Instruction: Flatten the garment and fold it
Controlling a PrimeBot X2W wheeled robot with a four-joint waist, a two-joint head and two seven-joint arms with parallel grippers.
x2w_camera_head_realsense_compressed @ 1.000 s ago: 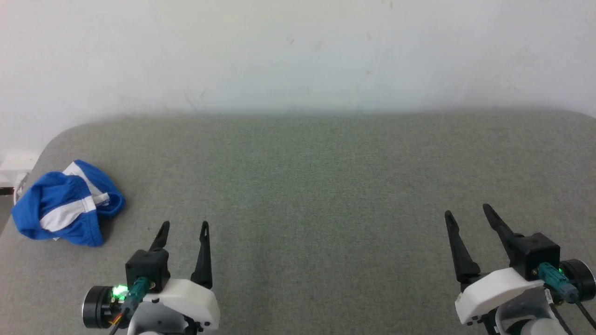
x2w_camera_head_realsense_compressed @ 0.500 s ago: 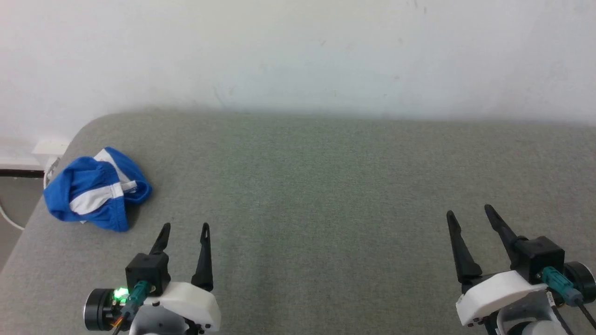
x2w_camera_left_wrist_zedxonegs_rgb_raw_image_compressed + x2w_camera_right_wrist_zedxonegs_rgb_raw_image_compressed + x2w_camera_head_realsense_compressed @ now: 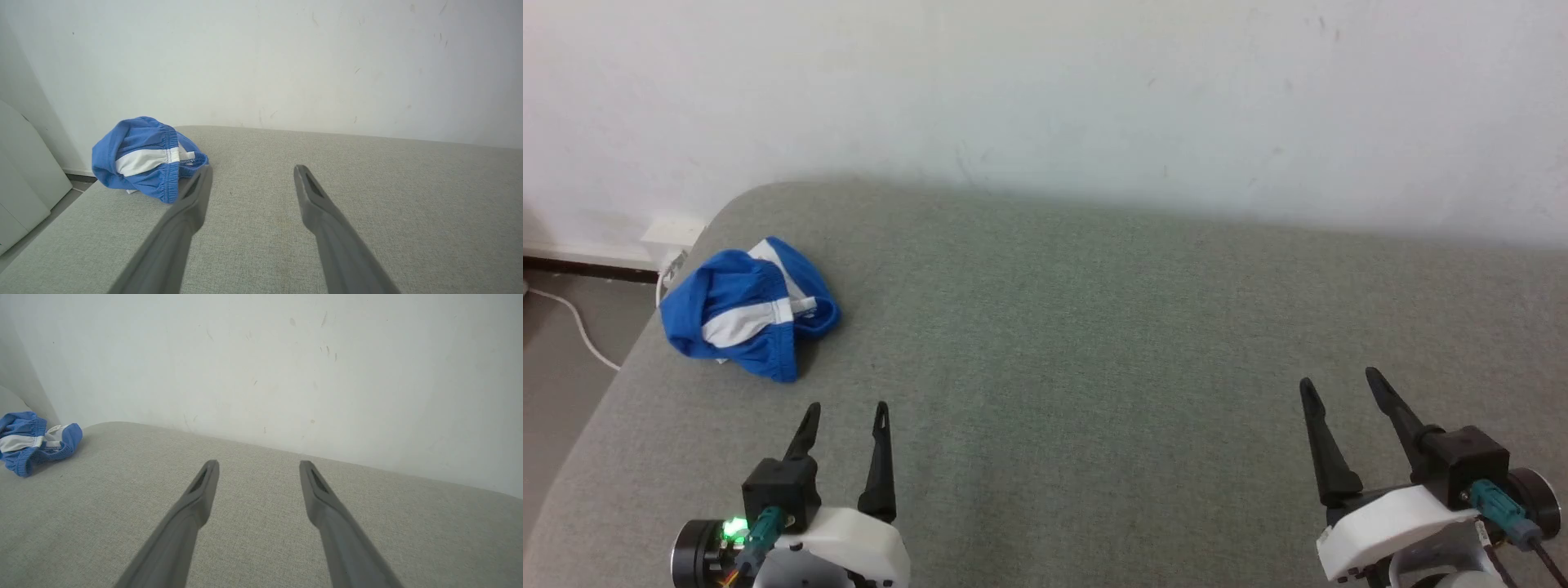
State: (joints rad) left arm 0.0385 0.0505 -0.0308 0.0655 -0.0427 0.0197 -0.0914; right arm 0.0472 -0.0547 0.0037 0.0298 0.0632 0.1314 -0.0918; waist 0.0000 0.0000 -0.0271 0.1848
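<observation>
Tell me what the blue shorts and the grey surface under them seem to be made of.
Shorts: probably thin, soft synthetic or knit cloth, matte; they slump in loose folds, with a gathered waistband. Grey surface: looks like matte woven upholstery fabric; a fine flecked weave shows in the wrist views.

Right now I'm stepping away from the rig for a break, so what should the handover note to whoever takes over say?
The left gripper is open and empty, over the grey padded surface.
The right gripper is open and empty, on the opposite side.
The garment lies crumpled in a heap near the surface's far left corner, ahead and left of the left gripper, untouched.
Done: nothing.
Left: grasp it, spread it flat, fold it.
</observation>
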